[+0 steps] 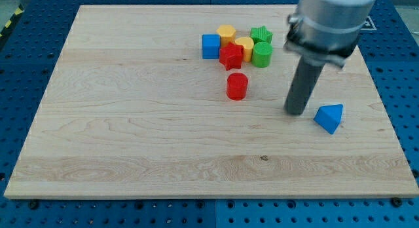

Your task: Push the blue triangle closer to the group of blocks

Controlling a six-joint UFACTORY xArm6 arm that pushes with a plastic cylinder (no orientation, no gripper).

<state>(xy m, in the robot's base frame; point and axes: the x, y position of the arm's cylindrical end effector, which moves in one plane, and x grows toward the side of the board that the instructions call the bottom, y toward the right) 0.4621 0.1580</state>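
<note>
Wooden board (131,123) on a blue table. Left to right: blue cube (210,46), red star (231,56), yellow blocks (227,34) and (245,46), green star (261,35) and green cylinder (262,55) — one tight group near the view's top; red cylinder (237,86) just below it. My tip (297,112) — a plain rod, no jaws — stands just left of the blue triangle (329,118), well apart from the group.
</note>
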